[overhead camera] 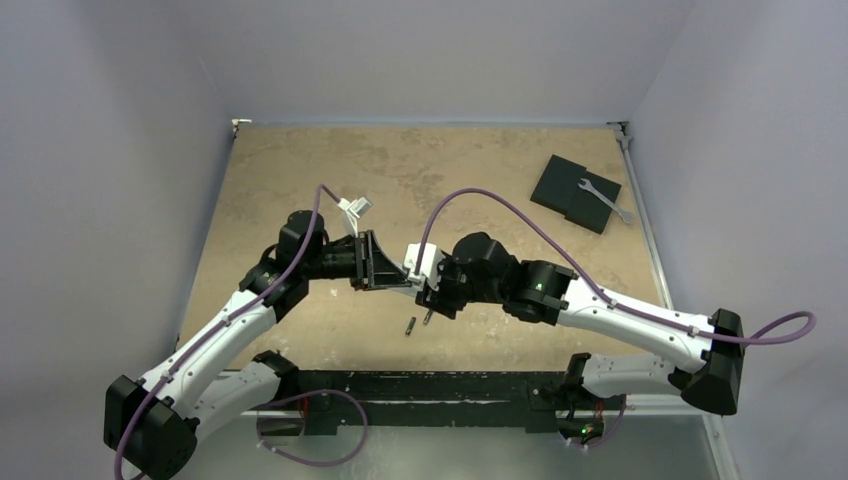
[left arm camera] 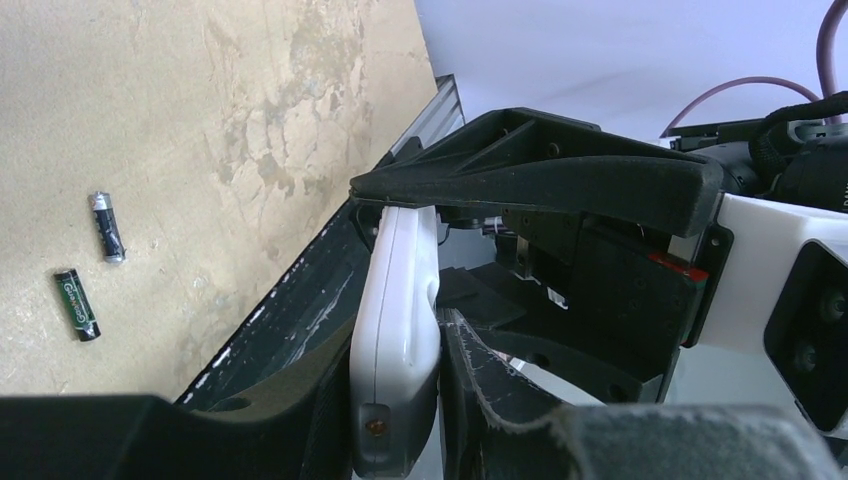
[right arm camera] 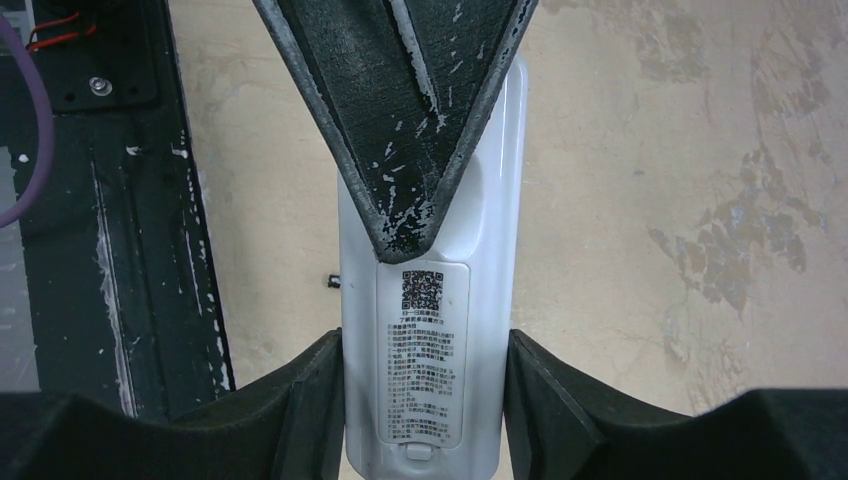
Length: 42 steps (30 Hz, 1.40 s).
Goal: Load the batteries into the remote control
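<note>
Jaws on both of your arms are closed on the small white oblong plastic remote control (left arm camera: pixel 395 300), which you are holding up off the tan, mottled table (overhead camera: pixel 300 180) in the space between the two wrists. Your left jaws pinch it front to back; one dark, scuffed triangular finger (right arm camera: pixel 400 120) of that pair lies flat over the upper part of the remote's back. Your right jaws press on its two long sides lower down, with a padded finger (right arm camera: pixel 300 410) touching each flank. The back of the remote faces your right wrist camera, showing a square code and a printed label; its screen and buttons are turned away from every view. Down on the table, near the black rail (overhead camera: pixel 430 385) at the front edge, lie the two slim dark cylinders: the green-lettered battery (left arm camera: pixel 77 305) and, close beside it but not touching, the blue-grey battery (left arm camera: pixel 108 227), both flat on their sides. Well apart, in the far right corner, you have the flat black square pad (overhead camera: pixel 565 185) with the silver wrench (overhead camera: pixel 605 200) resting across it.
</note>
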### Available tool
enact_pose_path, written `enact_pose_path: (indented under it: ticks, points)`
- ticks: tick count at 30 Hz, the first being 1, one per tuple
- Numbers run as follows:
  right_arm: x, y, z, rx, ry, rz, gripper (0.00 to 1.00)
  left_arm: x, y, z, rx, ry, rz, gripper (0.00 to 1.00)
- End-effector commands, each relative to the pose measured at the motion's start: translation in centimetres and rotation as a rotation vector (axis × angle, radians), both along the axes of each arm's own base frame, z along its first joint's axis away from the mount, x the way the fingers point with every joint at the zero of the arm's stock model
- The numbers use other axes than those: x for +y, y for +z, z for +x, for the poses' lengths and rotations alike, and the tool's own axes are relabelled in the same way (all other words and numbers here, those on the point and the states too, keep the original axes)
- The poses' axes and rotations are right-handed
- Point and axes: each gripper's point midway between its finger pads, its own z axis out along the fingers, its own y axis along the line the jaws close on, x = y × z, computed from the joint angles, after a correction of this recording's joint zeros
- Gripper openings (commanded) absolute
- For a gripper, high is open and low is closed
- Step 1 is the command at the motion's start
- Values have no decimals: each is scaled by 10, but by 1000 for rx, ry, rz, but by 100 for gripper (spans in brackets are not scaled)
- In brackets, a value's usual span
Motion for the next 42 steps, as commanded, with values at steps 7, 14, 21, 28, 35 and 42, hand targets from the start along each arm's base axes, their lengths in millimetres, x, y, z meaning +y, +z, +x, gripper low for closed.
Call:
enact_pose_path:
  ticks: [7,14,21,28,35,42]
  points:
    - [6,15,-8,-5,34,57,20,-2,20,3,-61,-3,-44,31]
    - [5,16,-8,-8,28,56,20,-2,22,2,-70,-6,-49,19]
    - [2,15,-6,-8,9,52,19,-1,20,1,-70,-6,-43,0]
    - [0,19,-2,-6,-35,69,39,1,23,2,-90,10,-44,0]
    - [-5,27,-3,35,-111,135,71,4,15,8,-104,52,-24,0]
    - [-17,32,1,46,-201,183,83,7,10,18,-129,104,8,0]
